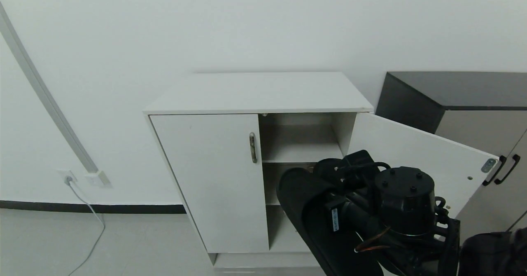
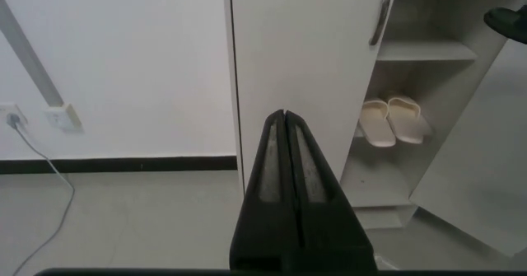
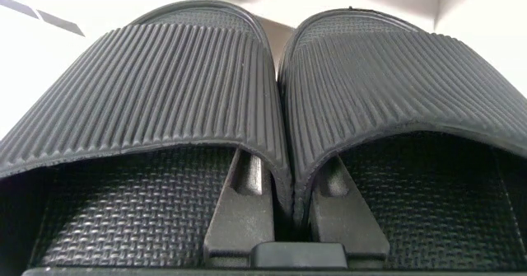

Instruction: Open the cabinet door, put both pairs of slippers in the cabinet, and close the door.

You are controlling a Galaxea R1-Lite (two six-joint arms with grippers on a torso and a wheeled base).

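Black ribbed rubber slippers (image 3: 181, 78), paired, are clamped in the right end effector (image 3: 290, 202) before the white cabinet (image 1: 255, 90), whose right door (image 1: 411, 160) stands open. Cream slippers (image 2: 394, 121) lie on a shelf inside. The left end effector (image 2: 284, 169) is pressed together, empty.

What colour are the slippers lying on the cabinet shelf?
The slippers are cream, clearest in the left wrist view.

Left claw (image 2: 284, 118) fingers pressed together; right claw (image 3: 287, 181) extended forward, clamping black slippers (image 3: 189, 86).
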